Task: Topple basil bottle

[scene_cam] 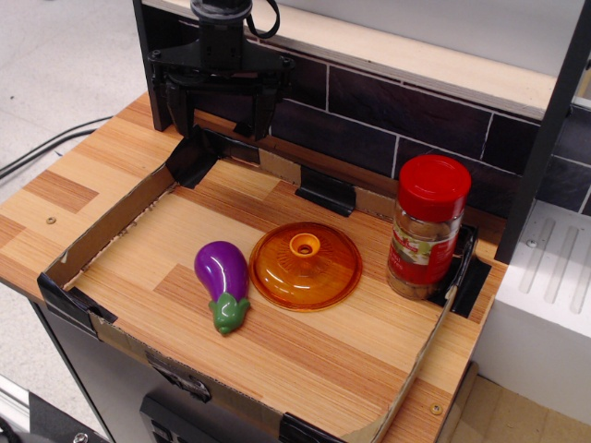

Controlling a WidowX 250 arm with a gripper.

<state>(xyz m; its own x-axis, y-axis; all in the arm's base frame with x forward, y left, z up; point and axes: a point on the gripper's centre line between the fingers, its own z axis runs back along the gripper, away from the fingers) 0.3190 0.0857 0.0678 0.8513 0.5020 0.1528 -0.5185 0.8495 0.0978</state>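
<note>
So your black two-finger gripper (224,111) is parked way up at about 11 o'clock in the view, hanging over the back-left corner of the cardboard-walled wooden tray (111,221), fingers pointing down and spread wide with nothing between them. It isn't near anything yet, so I'd say you're at the very start, the approach step hasn't really begun. Moving out from there, toward 6 o'clock of the claw you've got the glossy purple toy eggplant with a green stem (223,282), and just beside that, touching or nearly so, the flat round translucent orange lid with a knob (306,265). Your target, the clear plastic basil bottle with the wide red screw cap and brownish contents (427,226), stands upright at roughly 3 o'clock of the scene, tucked against the tray's right wall near the back corner, well apart from the claw. Next move as I read it: swing across toward the bottle above the lid, then hit it high near the cap and push toward the open middle, since the wall behind would probably block a tip the other way.
</note>
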